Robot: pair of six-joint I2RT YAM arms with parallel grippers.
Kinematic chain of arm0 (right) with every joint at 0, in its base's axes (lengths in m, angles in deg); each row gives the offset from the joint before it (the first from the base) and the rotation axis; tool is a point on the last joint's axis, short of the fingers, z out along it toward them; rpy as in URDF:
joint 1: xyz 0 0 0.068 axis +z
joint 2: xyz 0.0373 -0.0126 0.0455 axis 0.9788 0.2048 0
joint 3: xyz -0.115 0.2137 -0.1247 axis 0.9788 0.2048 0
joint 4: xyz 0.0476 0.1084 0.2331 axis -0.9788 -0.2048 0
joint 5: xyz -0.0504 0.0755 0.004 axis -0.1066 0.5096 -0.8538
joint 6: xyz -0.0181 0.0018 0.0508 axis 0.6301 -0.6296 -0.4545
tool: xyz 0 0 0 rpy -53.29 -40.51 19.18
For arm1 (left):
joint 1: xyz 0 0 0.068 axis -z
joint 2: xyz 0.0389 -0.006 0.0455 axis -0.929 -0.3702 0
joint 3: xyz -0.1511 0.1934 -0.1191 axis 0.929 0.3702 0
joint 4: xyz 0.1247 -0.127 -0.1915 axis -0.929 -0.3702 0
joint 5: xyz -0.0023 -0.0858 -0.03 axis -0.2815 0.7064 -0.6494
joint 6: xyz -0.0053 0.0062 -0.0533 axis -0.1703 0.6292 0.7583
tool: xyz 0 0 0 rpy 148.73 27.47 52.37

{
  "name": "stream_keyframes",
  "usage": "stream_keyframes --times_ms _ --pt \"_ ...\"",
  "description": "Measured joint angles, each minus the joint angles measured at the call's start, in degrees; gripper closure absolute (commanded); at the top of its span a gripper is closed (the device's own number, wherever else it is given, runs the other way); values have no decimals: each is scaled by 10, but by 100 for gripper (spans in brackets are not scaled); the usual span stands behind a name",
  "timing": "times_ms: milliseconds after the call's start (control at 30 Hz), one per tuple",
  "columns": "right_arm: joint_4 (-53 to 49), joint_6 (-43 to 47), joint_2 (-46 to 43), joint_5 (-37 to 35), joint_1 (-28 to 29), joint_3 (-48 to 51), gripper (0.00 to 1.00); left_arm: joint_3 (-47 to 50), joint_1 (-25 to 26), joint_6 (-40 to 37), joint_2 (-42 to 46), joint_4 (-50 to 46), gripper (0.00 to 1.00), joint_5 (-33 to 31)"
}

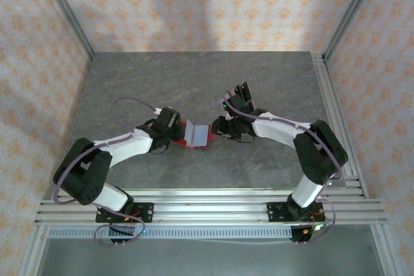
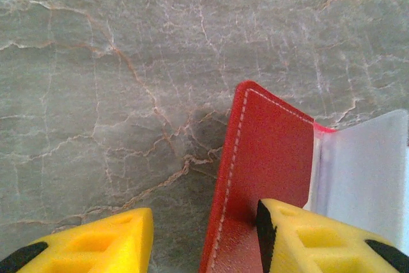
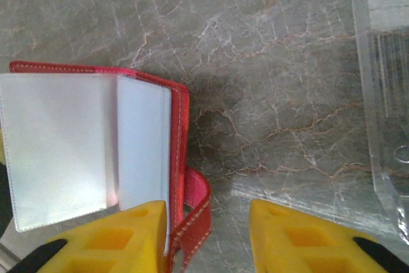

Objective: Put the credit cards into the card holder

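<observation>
Wallet [image 1: 196,135] sits open mid-worktop [image 1: 194,82] between your arms, pale pockets [image 3: 57,145] up. Your left fingers [image 2: 319,241] are open at its red cover [image 2: 268,158]; the right fingers [image 3: 140,238] stand apart beside the strap [image 3: 195,215]. Keep the left fingers steady so the pockets stay spread, and lift the right clear without snagging the strap

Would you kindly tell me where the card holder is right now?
In the top view, the card holder lies open at the table's centre, between the left pincer and the right pincer.

The grey marbled table [image 1: 194,75] bears the red card holder [image 1: 196,135].
</observation>
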Motion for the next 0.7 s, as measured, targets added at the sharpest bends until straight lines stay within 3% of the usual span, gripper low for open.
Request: stream_keyframes --times_ms 200,367,500,700 --pt "-21 2 -56 -9 1 3 61 6 5 0 -1 1 53 0" --pt "-23 -1 -102 -12 13 -11 70 16 7 0 -1 0 53 0" --pt "-14 -8 -56 2 34 -49 86 17 7 0 6 0 53 0" --pt "7 -14 60 35 54 -96 96 17 7 0 38 -9 53 -14"
